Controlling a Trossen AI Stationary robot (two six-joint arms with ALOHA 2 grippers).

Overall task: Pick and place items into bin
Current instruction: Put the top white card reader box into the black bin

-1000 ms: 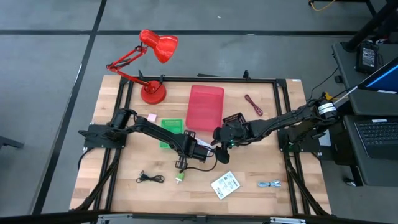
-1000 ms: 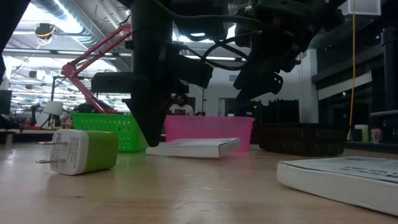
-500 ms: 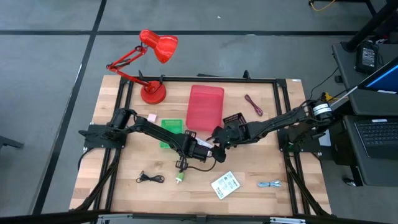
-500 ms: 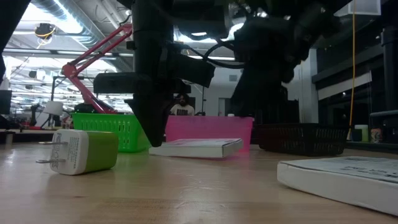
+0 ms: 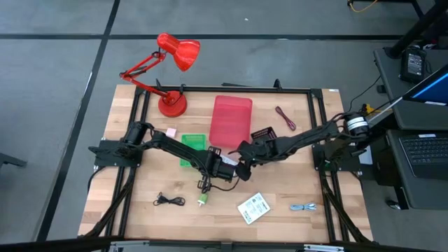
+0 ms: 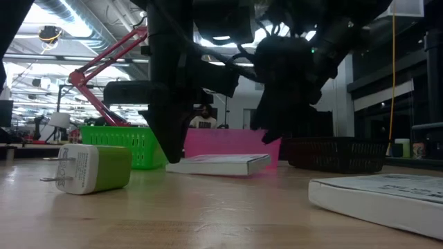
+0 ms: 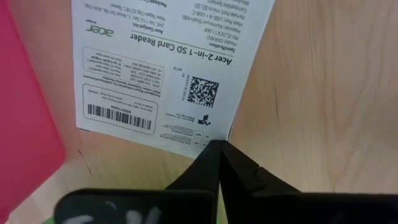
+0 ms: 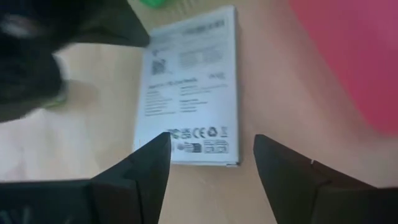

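A white printed packet (image 7: 174, 68) lies flat on the table beside the pink bin (image 5: 231, 120), and also shows as the packet (image 8: 189, 81) and the packet (image 6: 218, 164). My left gripper (image 7: 217, 149) is shut, its tips at the packet's edge. My right gripper (image 8: 211, 138) is open and hovers low over the packet's end nearest it, one finger on each side. The two grippers meet mid-table, left gripper (image 5: 225, 169) and right gripper (image 5: 243, 157). A second white packet (image 5: 253, 208), a black cable (image 5: 168, 200), a blue-grey cable (image 5: 303, 207), a maroon cable (image 5: 285, 117) and a green-and-white plug (image 5: 202, 201) lie loose. My left gripper's shut fingertips (image 7: 214, 155) come down from above at the packet's edge (image 7: 214, 138), near a corner. The packet lies flat on the table. Whether the tips touch it, I cannot tell.
A red desk lamp (image 5: 171, 77) stands at the far left. A green basket (image 5: 190, 147) and a black basket (image 5: 262, 134) flank the pink bin. A small pink block (image 5: 170, 131) lies near the left arm. Bare wood shows along the near edge between the loose items.
My right gripper has moved toward the table's left and down, closing in on the white packet and my left gripper. The packet and my left gripper have stayed where they were.
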